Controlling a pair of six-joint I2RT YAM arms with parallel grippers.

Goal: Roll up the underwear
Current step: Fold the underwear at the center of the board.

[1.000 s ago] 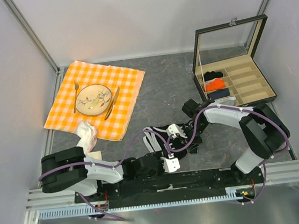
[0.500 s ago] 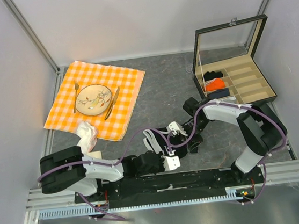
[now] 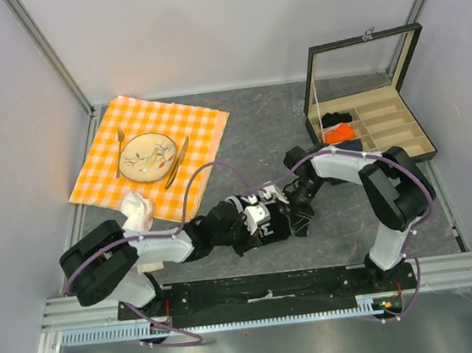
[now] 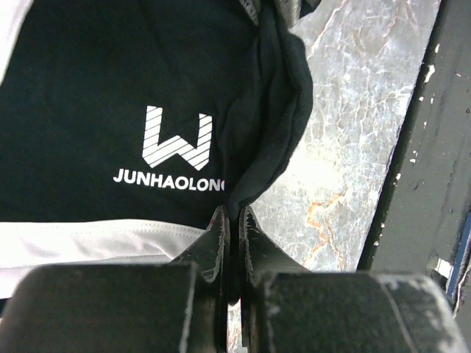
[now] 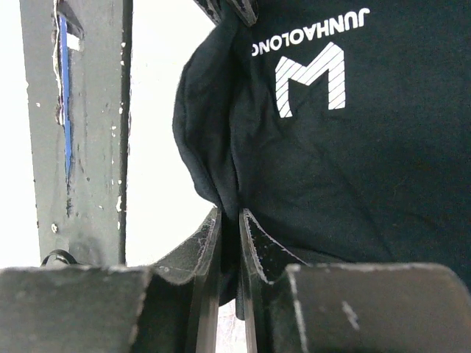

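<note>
A grey, marbled worktop [image 3: 256,127] fills the floor of a white-walled enclosure, with a dark metal rail [image 3: 266,291] running along its near edge. At the far left lies an orange-and-white checked square cloth [image 3: 187,122]. At the far right stands a black compartmented box with a raised glass lid [image 3: 385,138].

Near the middle, close to the rail, both arms reach in from either side and meet over the underwear [image 4: 110,88], black soft-fabric briefs with a white waistband and a white "W" logo. It lies partly bunched on the worktop between the two hands.

The left hand [image 4: 234,220] is closed tight, pinching a raised fold at the garment's edge. The rest of the fabric spreads ahead and to the left of its fingers, and the waistband touches the left finger.

The right hand [image 5: 229,220] is nearly closed on a fold of the same edge from the opposite side. The black cloth there extends ahead and to the right.

A round patterned plate [image 3: 147,157] rests on the checked cloth, and a crumpled white rag [image 3: 138,211] lies at the cloth's near edge.
</note>
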